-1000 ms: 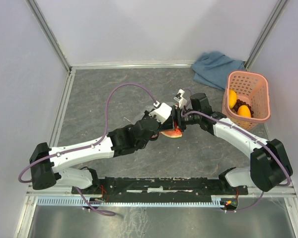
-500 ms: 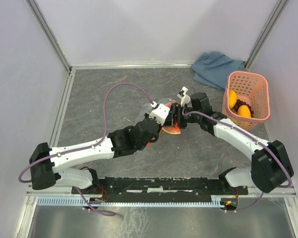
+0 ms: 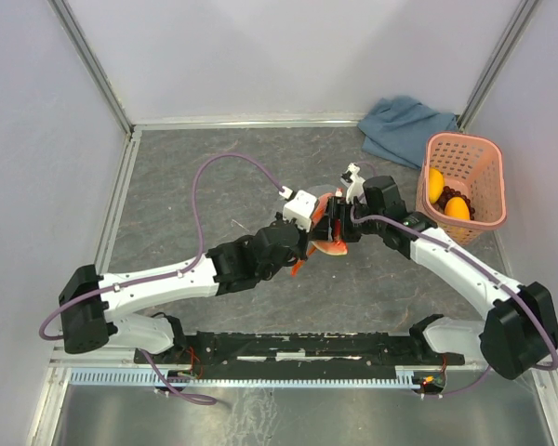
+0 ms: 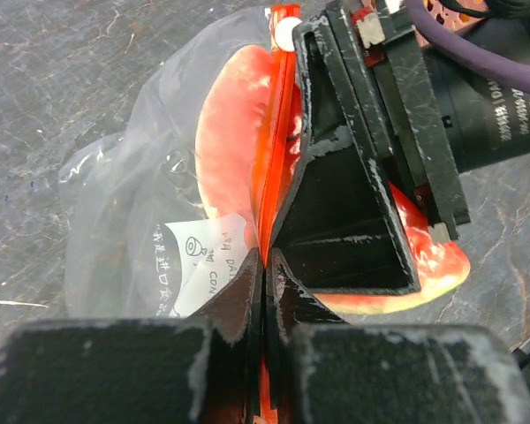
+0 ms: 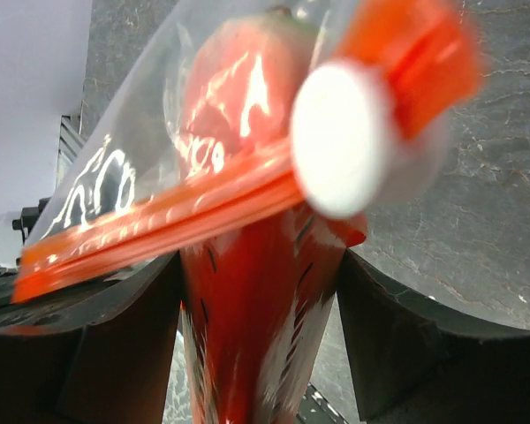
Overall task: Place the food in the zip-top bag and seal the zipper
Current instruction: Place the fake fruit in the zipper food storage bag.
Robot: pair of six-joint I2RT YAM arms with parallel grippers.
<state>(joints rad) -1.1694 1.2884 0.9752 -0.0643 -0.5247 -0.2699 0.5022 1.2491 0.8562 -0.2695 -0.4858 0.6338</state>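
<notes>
My left gripper (image 4: 265, 265) is shut on the red-orange zipper (image 4: 270, 150) of the clear zip-top bag (image 4: 132, 185) and holds it above the table. My right gripper (image 5: 261, 274) holds the red watermelon wedge (image 5: 247, 336) at the bag's mouth. Part of the wedge (image 4: 228, 115) shows through the plastic. The zipper's white end piece (image 5: 349, 141) hangs in front of the right wrist camera. In the top view both grippers meet at mid-table, the left (image 3: 307, 243) beside the right (image 3: 335, 230), with the wedge (image 3: 332, 247) between them.
A pink lattice basket (image 3: 482, 153) at the right edge holds an orange fruit (image 3: 458, 207), a yellow fruit (image 3: 434, 183) and dark grapes (image 3: 445, 196). A blue-grey cloth (image 3: 405, 125) lies at the back right. Metal rails run along the table's edges.
Both grippers have shifted a little to the right, carrying the bag and the wedge. The zipper strip now stands more upright between them.
</notes>
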